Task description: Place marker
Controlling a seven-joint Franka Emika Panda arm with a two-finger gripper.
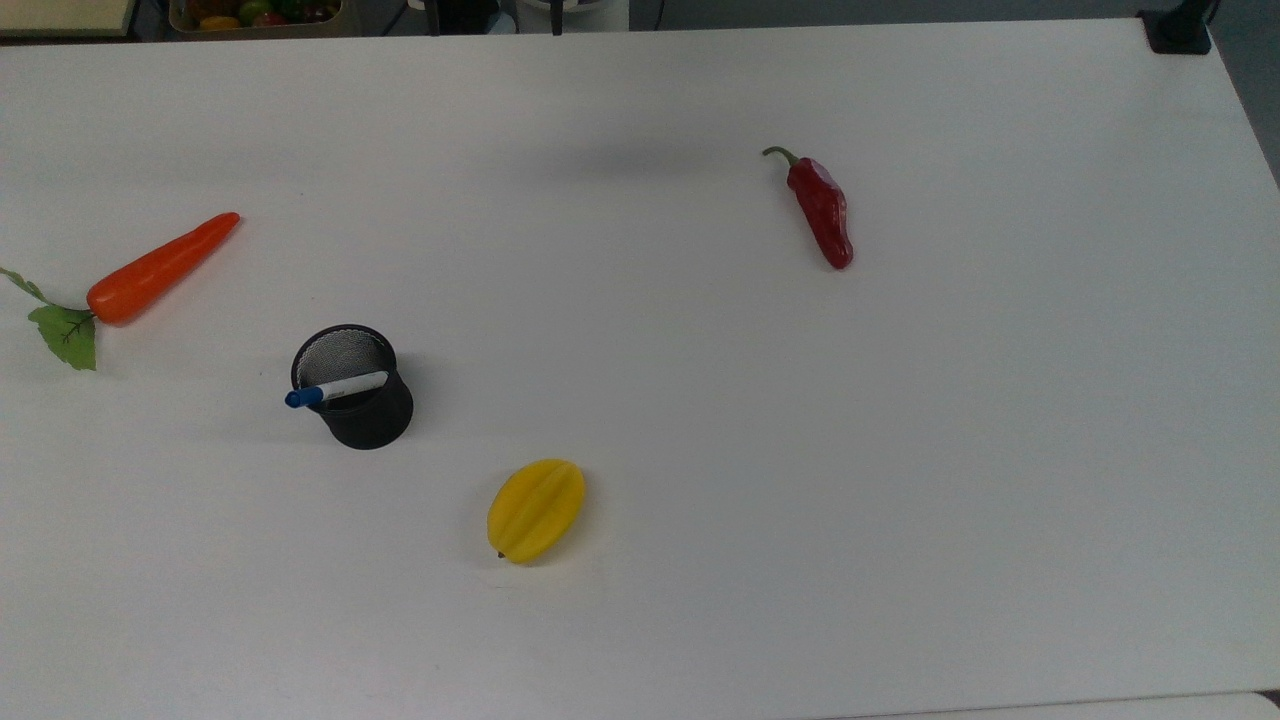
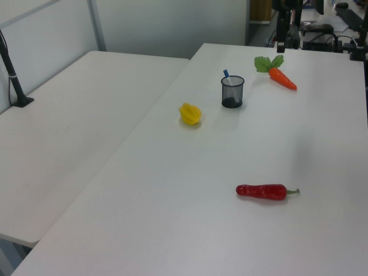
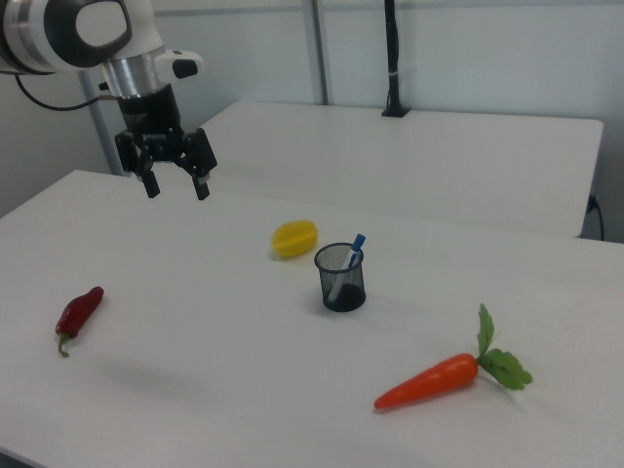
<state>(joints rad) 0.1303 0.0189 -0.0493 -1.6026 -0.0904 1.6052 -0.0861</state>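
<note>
White table (image 1: 900, 450): slim marker (image 1: 340, 388) (blue-capped) inside round mesh cup (image 1: 365, 415).

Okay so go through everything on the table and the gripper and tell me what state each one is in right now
marker: standing tilted in the pen cup, blue cap sticking out over the rim.
mesh pen cup: upright on the table, holding the marker.
gripper: open, empty, raised above the table.
carrot: lying on its side.
red chili: lying flat.
yellow starfruit: lying on the table.
</note>
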